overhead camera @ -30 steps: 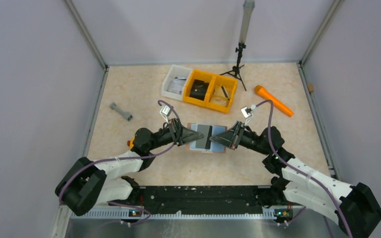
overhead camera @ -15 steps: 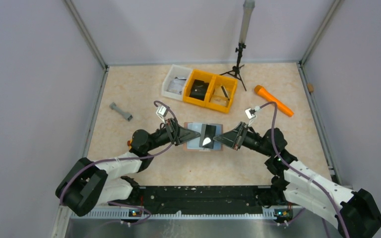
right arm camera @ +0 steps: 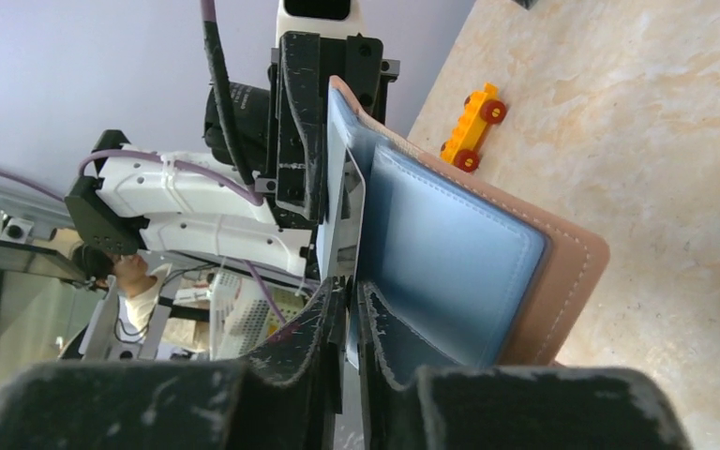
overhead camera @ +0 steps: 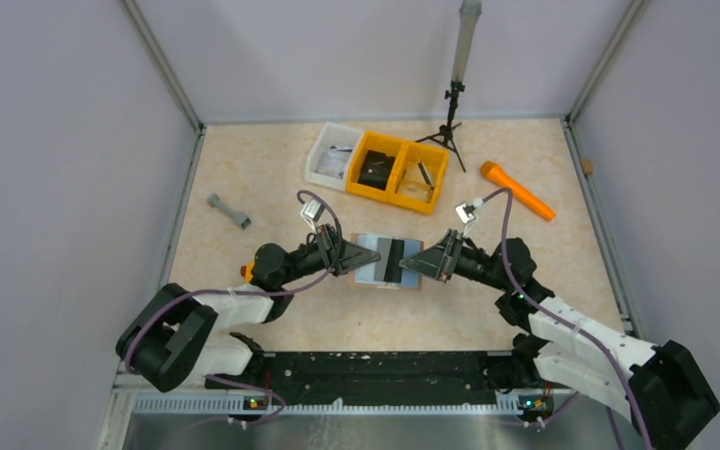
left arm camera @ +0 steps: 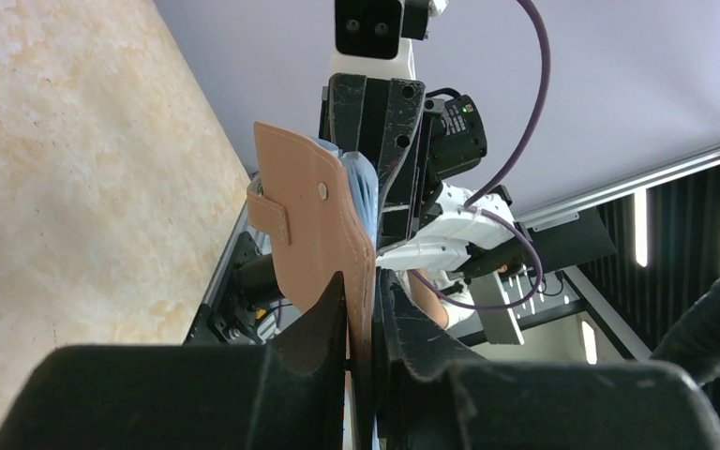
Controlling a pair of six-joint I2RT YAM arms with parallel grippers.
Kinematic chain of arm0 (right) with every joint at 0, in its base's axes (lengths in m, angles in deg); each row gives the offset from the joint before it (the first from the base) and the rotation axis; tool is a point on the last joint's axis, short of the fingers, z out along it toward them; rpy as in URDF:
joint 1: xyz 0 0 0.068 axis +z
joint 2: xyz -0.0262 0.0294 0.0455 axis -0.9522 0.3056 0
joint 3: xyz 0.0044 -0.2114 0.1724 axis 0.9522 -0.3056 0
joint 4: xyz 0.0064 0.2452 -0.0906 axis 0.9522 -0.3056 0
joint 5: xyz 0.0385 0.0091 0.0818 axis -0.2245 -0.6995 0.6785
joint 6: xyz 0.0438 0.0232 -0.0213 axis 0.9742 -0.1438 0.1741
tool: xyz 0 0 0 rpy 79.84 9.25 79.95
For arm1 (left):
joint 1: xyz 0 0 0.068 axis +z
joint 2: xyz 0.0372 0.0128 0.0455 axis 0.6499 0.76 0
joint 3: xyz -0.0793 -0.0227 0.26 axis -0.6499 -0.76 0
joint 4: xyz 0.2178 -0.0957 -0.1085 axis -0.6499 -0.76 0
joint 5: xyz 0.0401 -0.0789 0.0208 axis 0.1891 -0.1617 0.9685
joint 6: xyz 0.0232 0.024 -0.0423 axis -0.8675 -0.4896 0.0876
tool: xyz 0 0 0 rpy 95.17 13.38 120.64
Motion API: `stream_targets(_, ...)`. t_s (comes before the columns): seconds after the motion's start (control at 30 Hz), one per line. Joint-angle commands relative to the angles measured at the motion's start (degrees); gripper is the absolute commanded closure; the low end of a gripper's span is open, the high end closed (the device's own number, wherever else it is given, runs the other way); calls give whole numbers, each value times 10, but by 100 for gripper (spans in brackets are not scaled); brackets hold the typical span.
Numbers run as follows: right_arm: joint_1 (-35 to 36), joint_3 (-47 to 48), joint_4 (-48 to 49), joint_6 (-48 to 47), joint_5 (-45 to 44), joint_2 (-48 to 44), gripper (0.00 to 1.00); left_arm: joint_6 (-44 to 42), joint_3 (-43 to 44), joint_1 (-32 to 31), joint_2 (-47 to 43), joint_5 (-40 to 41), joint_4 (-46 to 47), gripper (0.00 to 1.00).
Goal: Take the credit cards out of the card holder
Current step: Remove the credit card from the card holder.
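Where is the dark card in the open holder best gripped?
Pinch the dark card by its edge facing the right gripper, coming from the right: it lies flat and thin in the card holder, whose left flap the left gripper holds.

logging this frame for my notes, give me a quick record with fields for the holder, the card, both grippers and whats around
card holder: open, pale blue inside showing, held between the two arms
left gripper: shut on the holder's reddish-brown flap
right gripper: pinching a thin card edge
credit card: partly in its pocket, not yet out
around: yellow bins, white bin, orange tool, grey piece, toy car
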State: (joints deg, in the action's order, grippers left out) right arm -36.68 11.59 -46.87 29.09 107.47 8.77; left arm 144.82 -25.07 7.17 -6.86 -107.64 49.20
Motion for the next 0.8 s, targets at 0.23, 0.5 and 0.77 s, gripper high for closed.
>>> stream_targets(0.23,-5,9,80,21,29,20,66,19,17,-3,3,-16,88,100)
stream_targets(0.5,-5,14,89,31,33,30,89,7,20,-6,1,-17,76,100)
stream_targets(0.77,-10,32,-78,-50,-37,-23,100,-8,12,41,-34,-41,10,100)
